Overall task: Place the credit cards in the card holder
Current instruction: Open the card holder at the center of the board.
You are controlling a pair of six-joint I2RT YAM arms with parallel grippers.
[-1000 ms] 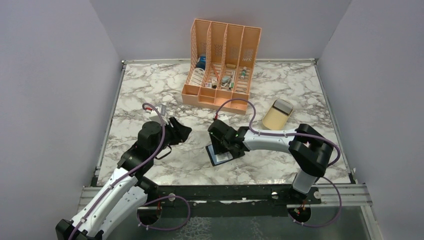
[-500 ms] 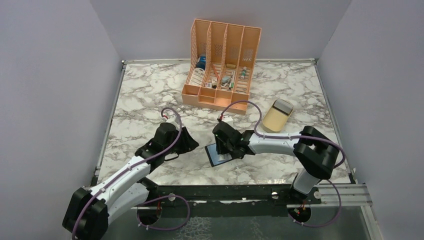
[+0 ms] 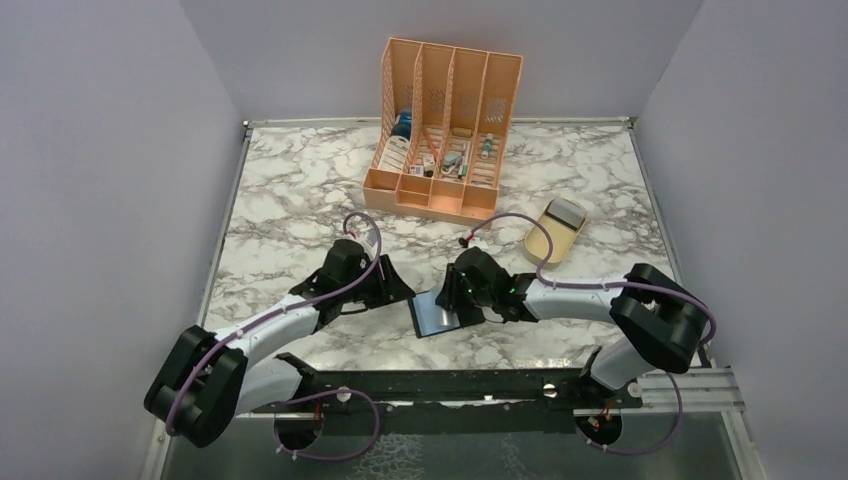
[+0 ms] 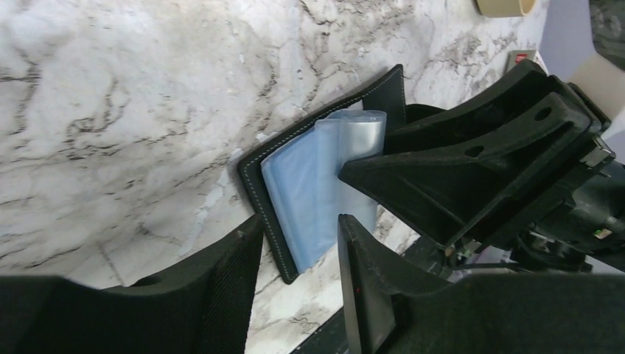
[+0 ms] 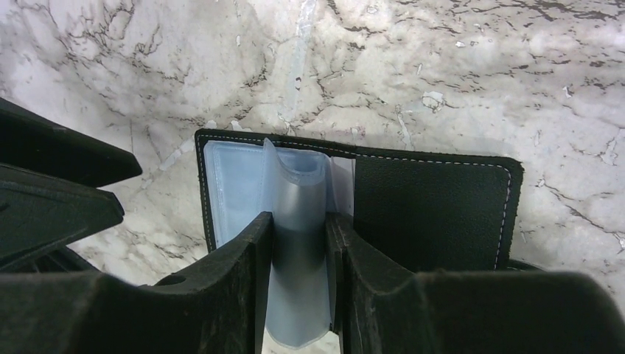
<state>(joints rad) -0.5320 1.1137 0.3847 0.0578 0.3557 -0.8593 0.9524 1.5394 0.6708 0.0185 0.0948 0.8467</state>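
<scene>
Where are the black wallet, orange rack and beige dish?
Black folding card holder (image 5: 431, 214): right wrist view, its leather flap.
Tall orange slotted desk organizer (image 3: 505, 90): top view, right side wall.
Beige oval dish (image 3: 548, 240): top view, bare floor.

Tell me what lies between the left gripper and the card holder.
Nothing. In the left wrist view, the open left gripper sits at the card holder, no object intervening.

On the marbled counter (image 3: 300, 190): card holder (image 3: 432, 315) under the right fingers (image 5: 236, 295), organizer (image 3: 432, 197) and dish (image 3: 545, 245) well beyond them.
</scene>
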